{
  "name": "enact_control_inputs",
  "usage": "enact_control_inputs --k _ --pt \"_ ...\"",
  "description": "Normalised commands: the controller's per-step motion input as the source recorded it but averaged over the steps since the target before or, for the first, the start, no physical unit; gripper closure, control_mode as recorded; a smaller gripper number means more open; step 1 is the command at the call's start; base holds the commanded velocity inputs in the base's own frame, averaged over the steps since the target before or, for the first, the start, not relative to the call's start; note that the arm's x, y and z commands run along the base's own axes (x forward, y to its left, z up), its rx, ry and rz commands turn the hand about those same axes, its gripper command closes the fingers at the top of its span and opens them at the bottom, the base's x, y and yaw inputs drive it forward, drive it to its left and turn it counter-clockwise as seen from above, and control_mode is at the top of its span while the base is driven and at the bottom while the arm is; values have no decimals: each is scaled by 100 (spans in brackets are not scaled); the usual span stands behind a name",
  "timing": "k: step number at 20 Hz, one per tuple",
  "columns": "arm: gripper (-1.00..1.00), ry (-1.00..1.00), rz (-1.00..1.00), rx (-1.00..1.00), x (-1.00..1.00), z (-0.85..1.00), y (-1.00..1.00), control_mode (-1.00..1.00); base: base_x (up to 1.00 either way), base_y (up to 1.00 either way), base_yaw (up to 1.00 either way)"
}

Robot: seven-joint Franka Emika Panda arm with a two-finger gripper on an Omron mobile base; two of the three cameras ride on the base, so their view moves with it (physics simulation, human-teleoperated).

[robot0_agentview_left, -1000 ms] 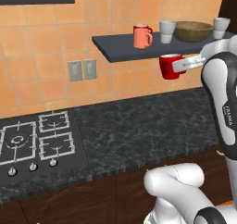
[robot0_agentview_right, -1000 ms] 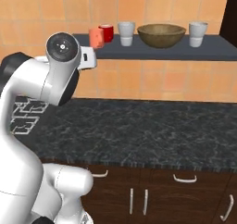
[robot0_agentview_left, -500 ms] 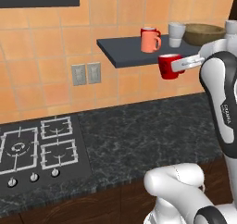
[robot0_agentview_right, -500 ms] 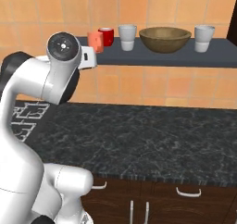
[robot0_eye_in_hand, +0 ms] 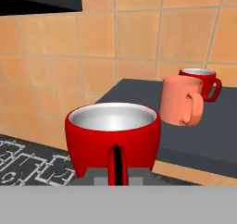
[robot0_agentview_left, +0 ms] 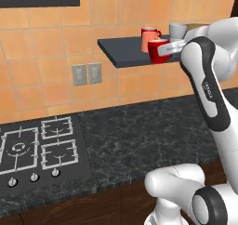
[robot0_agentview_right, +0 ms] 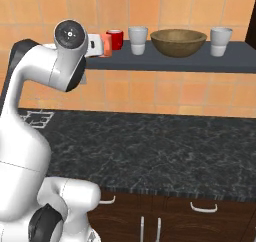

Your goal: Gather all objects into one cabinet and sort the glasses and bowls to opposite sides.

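A red mug (robot0_agentview_left: 159,51) is held clamped in the closed fingers (robot0_eye_in_hand: 115,171) by its handle, upright, in the air just in front of the near edge of the dark grey shelf (robot0_agentview_left: 122,51); in the hand view (robot0_eye_in_hand: 113,137) its pale inside is seen and its handle faces the camera. On the shelf behind it, a salmon-orange mug (robot0_eye_in_hand: 181,101) is stood upright with its handle turned to the right in the hand view, and a second red mug (robot0_eye_in_hand: 202,83) is placed just behind that one, close to the orange tiled wall (robot0_agentview_right: 175,8). Further along the shelf (robot0_agentview_right: 190,62), as seen from the right base view, a pale grey tumbler (robot0_agentview_right: 138,39) is set beside the mugs, then a wide brown bowl (robot0_agentview_right: 178,42), then a second pale tumbler (robot0_agentview_right: 220,40) well apart at the far end. Below the shelf a dark speckled counter (robot0_agentview_right: 150,151) is laid out, with a gas hob (robot0_agentview_left: 30,147) set into its left part. Two wall sockets (robot0_agentview_left: 87,74) are fixed on the tiles above the counter.
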Motion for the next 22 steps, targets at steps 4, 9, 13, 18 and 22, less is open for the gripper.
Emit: enact_control_inputs --k 4,9,13,18,22 --pt "100 0 2 7 77 8 0 -100 0 0 0" --pt "100 -7 2 0 59 -4 5 -100 0 0 0" --pt "100 -8 2 0 50 -18 0 -100 0 0 0" --pt "100 0 1 0 32 -26 4 -100 0 0 0" --pt "100 0 0 0 24 -12 12 -100 0 0 0"
